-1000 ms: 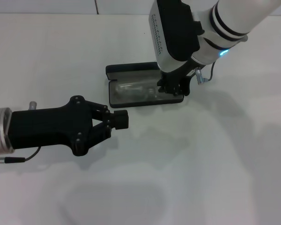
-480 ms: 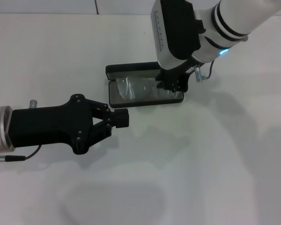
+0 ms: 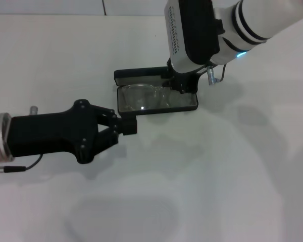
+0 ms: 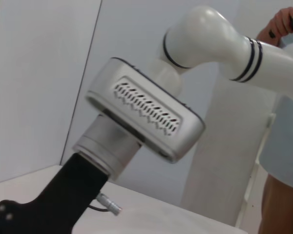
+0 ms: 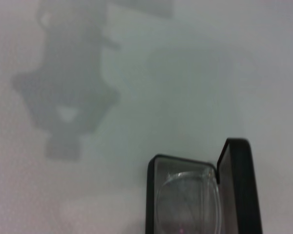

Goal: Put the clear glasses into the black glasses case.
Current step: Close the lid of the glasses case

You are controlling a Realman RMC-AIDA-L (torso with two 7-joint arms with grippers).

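The black glasses case (image 3: 141,76) lies open on the white table, its lid folded back on the far side. The clear glasses (image 3: 143,98) lie inside its grey tray, lens toward the case's left end. My right gripper (image 3: 182,84) hangs over the case's right end, above the glasses, and its dark fingers are mostly hidden under the wrist. The right wrist view looks down on the case (image 5: 151,195), its upright lid (image 5: 239,185) and the glasses (image 5: 184,204) in the tray. My left gripper (image 3: 127,125) hovers just in front of the case's left corner, shut and holding nothing.
Bare white table surrounds the case on all sides. In the left wrist view the right arm's wrist housing (image 4: 146,117) fills the middle, and a person (image 4: 285,151) stands at the far side.
The right gripper has barely moved and still hangs over the tray's right end, partly above the glasses in the case. The left gripper has not moved.
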